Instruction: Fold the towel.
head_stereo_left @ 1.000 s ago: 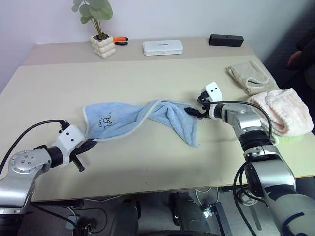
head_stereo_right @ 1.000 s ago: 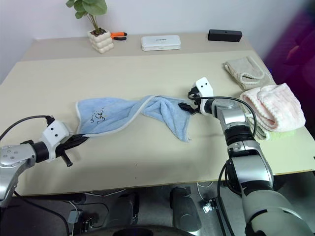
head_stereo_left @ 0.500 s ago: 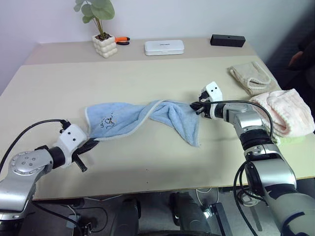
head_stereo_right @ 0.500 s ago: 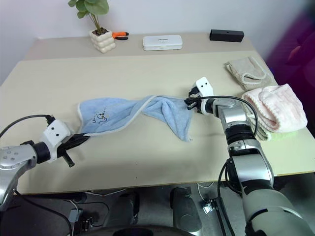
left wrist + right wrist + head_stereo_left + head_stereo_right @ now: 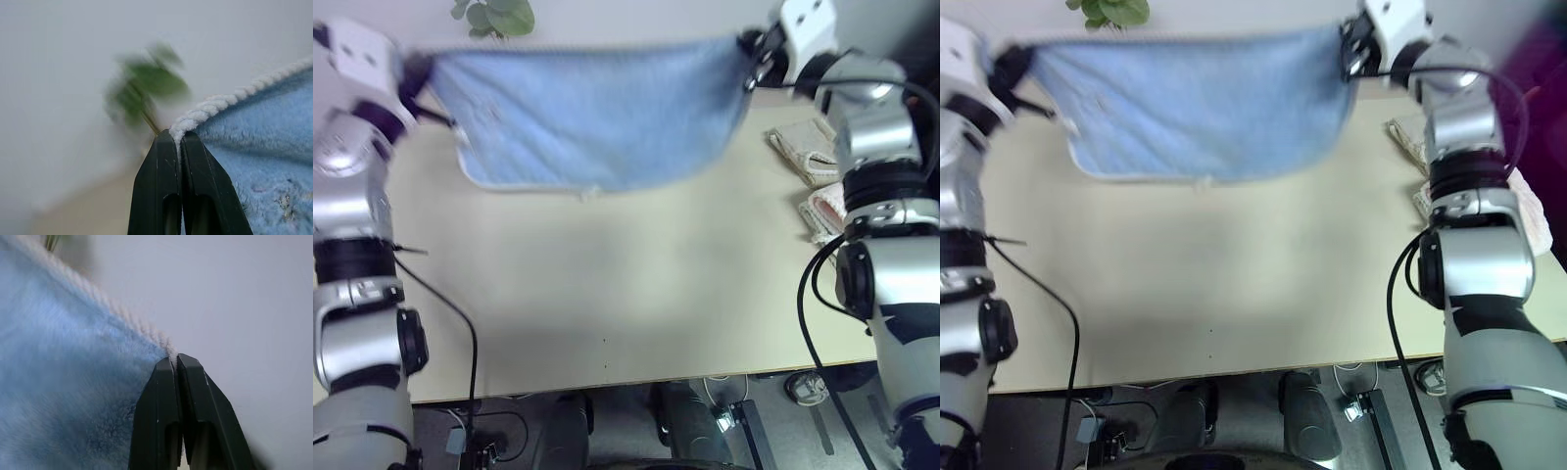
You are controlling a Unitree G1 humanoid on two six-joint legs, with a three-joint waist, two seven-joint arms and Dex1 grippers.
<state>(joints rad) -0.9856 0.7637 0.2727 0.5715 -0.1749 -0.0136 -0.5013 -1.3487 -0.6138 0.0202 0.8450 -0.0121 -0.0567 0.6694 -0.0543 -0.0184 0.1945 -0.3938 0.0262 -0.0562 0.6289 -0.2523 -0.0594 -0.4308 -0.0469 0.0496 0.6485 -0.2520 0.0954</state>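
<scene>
My left gripper (image 5: 419, 67), at ten o'clock in the head view, is closed on the top left corner of the towel (image 5: 597, 113); my wrist view shows both black fingers (image 5: 159, 181) pressed together with the white hem (image 5: 215, 104) pinched at their tips. The towel hangs spread in the air between my two grippers, top edge taut, lower edge with its white hem above the beige table (image 5: 607, 284) and clear of it. Behind its upper left edge, green plant leaves (image 5: 494, 15) show at eleven o'clock. My right gripper (image 5: 754, 54), at one o'clock, is clamped on the top right corner. At three o'clock a beige cloth (image 5: 803, 157) lies on the table, a pale pink towel (image 5: 818, 213) just below it.
</scene>
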